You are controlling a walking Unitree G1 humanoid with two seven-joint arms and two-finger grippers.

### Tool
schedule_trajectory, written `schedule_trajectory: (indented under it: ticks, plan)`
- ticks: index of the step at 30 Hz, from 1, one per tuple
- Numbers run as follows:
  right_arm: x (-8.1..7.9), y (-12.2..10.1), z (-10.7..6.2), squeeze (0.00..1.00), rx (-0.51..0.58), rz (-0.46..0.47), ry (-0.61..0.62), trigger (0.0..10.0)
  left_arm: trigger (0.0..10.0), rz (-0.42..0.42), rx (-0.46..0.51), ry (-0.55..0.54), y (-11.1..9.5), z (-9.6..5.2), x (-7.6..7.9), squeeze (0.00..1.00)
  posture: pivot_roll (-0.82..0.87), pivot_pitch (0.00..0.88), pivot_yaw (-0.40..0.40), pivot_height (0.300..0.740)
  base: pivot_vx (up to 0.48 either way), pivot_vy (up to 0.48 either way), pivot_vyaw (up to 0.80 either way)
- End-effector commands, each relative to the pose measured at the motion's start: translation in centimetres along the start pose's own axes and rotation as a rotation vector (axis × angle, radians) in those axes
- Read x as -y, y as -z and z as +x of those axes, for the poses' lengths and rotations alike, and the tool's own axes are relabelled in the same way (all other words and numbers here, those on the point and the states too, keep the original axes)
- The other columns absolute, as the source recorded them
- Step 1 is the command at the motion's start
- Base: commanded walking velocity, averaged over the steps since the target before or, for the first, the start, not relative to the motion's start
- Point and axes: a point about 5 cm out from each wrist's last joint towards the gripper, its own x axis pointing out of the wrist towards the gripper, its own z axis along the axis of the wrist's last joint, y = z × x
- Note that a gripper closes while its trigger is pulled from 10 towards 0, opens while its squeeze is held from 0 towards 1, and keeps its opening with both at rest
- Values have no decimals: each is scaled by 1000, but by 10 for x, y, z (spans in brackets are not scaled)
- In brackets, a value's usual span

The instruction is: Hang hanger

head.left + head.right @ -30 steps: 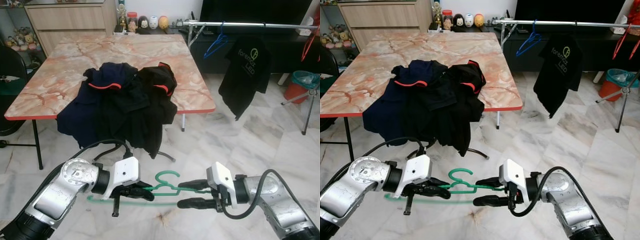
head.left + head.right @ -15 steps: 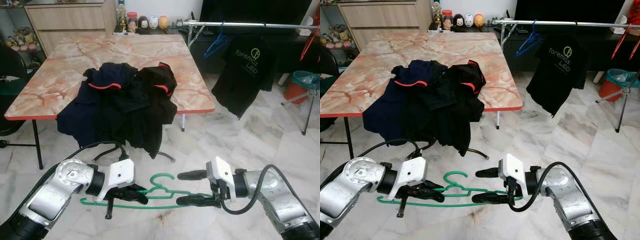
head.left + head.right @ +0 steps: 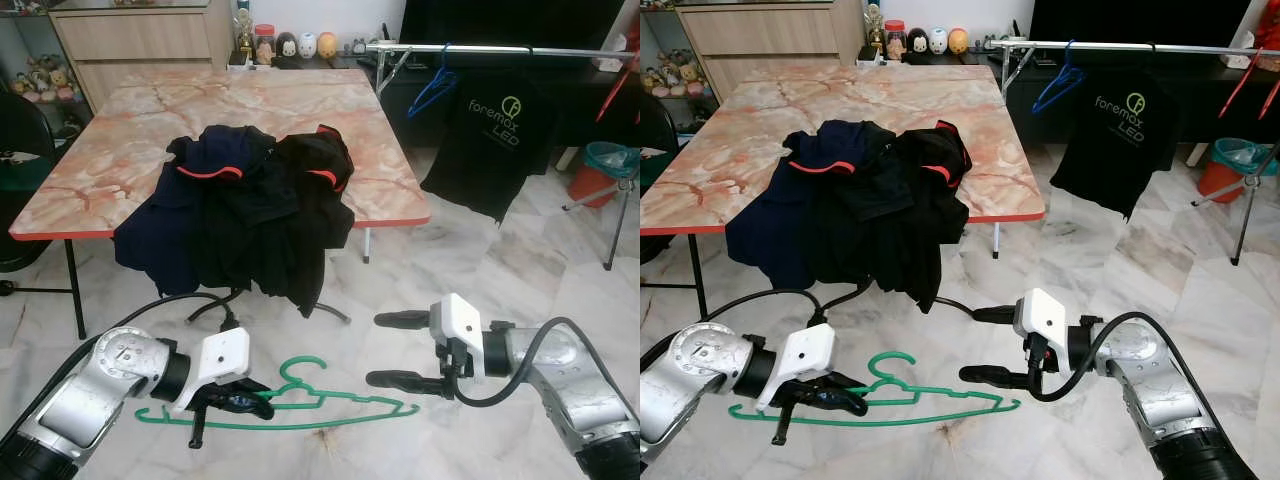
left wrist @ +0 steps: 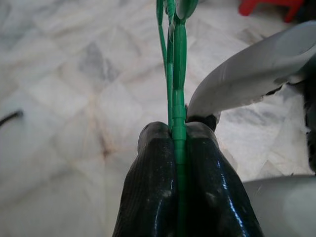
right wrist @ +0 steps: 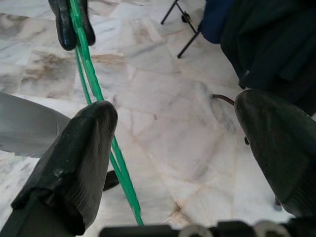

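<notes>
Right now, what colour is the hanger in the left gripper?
Green; the hanger shows best in the left eye view.

marble table [image 3: 120,130] | dark clothes pile [image 3: 245,215] on it | black T-shirt [image 3: 495,140] hanging on rail [image 3: 500,49]

Hanger low over the floor, between both arms.
The left gripper [image 3: 240,401] clamps the hanger [image 3: 300,405] by its left shoulder, near the hook; the right gripper [image 3: 388,349] sits just right of it, fingers apart. Behind stands the table [image 3: 150,110] bearing clothes [image 3: 250,200]; the rail [image 3: 500,48] runs right of it.
</notes>
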Motion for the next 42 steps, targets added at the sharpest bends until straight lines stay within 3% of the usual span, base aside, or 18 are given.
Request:
schedule_trajectory:
  ticks: [1,2,6,9,10,11,12,16,20,22,24,30,37,42]
  plan:
    - [3,1,-6,0,-8,-7,40,10000,3333,-1,-24,-53,6,-9,-4,0,-69,0,-15,740,0,0,0]
    - [6,8,-6,0,-34,4,101,10000,10000,-42,-25,-103,16,-11,-5,0,-69,0,-15,740,0,0,0]
    - [8,31,-3,0,-90,49,240,10000,10000,-136,-15,-234,41,-10,-8,0,-68,0,-16,740,0,0,0]
    - [6,46,6,0,-57,124,351,10000,10000,-255,-47,-369,67,-5,-11,0,-70,0,-18,740,0,0,0]
    - [6,46,6,0,-57,124,351,10000,10000,-255,-47,-369,67,-5,-11,0,-70,0,-18,740,0,0,0]
    - [4,59,11,0,-55,182,435,10000,10000,-329,-55,-440,84,0,-9,0,-70,0,-18,740,0,0,0]
    - [3,62,13,0,-56,194,453,10000,10000,-346,-56,-456,88,1,-9,0,-70,0,-18,740,0,0,0]
    - [-6,99,23,0,-100,392,707,10000,10000,-528,-58,-638,121,15,3,0,-73,0,-15,740,0,0,0]
    - [-26,137,24,0,-227,574,908,10000,10000,-725,-99,-836,149,24,15,0,-73,0,-14,740,0,0,0]
    - [-38,150,26,0,-291,622,935,10000,10000,-794,-123,-910,158,26,20,0,-73,0,-14,740,0,0,0]
    - [-59,170,25,0,-356,788,1018,10000,10000,-860,-138,-997,166,29,25,0,-80,0,-12,740,0,0,0]
    - [-101,193,33,0,-491,965,1096,10000,10000,-965,-251,-1059,186,40,51,0,-80,0,-10,740,0,0,0]
    - [-102,194,33,0,-480,962,1108,10000,10000,-1038,-300,-1089,199,35,67,0,-102,0,-3,740,0,0,0]
    - [-99,196,25,0,-497,972,1151,10000,10000,-1044,-356,-1111,209,20,75,0,-103,0,-5,740,0,0,0]
